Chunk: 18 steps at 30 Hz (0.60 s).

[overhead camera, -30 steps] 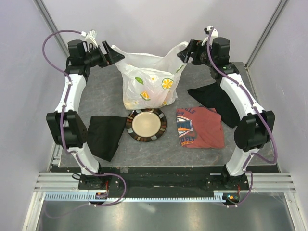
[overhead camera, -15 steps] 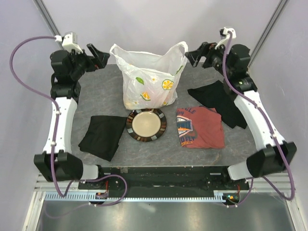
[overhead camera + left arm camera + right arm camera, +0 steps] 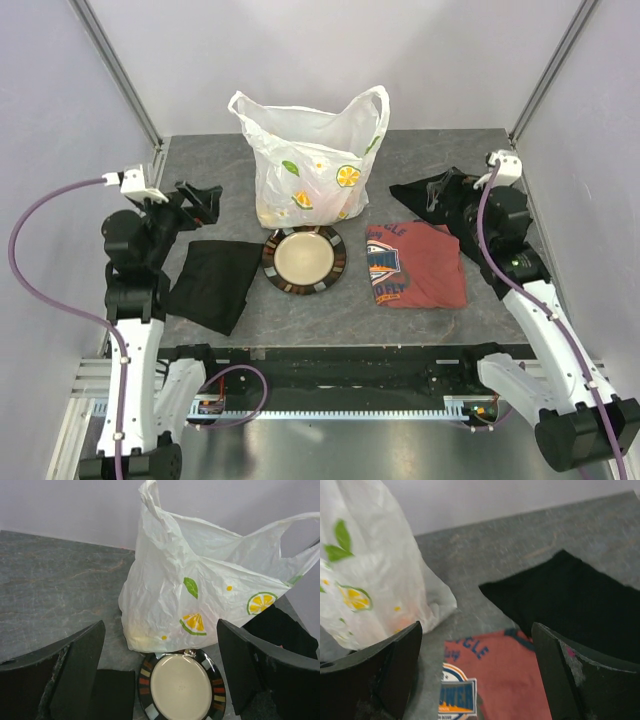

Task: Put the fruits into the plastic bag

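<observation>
Wide-spread, empty jaws on both sides.
Left gripper [image 3: 200,197] at 10 o'clock of the plate [image 3: 267,258], right gripper [image 3: 438,190] at 2; at 12, just beyond, upright plastic bag [image 3: 305,160], fruits [image 3: 272,212] dimly visible inside its base.

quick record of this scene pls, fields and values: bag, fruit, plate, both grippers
plastic bag: upright, far middle of table, handles up
fruits: none loose; faint yellowish shapes through bag's base
plate: empty, just in front of bag
left gripper: open, empty, left of bag, apart
right gripper: open, empty, over right black cloth
T-shirt: flat, right of plate
</observation>
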Each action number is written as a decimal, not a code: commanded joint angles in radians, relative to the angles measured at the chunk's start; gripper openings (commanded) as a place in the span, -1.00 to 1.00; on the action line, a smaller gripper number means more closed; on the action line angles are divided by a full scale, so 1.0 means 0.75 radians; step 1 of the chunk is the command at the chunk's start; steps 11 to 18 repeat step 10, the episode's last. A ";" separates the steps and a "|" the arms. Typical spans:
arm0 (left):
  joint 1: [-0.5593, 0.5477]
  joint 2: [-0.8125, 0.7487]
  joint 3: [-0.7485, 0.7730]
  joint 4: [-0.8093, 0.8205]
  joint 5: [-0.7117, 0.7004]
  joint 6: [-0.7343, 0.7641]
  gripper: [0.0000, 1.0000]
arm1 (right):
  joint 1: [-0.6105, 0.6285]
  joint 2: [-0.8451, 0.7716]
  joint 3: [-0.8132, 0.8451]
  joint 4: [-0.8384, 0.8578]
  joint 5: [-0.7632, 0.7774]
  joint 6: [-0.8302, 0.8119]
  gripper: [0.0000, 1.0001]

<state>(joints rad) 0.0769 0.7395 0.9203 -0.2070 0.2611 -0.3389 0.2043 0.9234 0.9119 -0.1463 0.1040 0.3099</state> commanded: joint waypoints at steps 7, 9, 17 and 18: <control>0.004 -0.109 -0.119 -0.057 -0.066 0.029 0.99 | -0.002 -0.102 -0.171 0.001 0.121 -0.031 0.96; 0.004 -0.111 -0.112 -0.066 -0.080 0.027 0.99 | -0.004 -0.098 -0.169 0.003 0.125 -0.041 0.96; 0.004 -0.117 -0.106 -0.070 -0.100 0.022 0.99 | -0.004 -0.096 -0.169 0.001 0.123 -0.043 0.96; 0.004 -0.117 -0.106 -0.070 -0.100 0.022 0.99 | -0.004 -0.096 -0.169 0.001 0.123 -0.043 0.96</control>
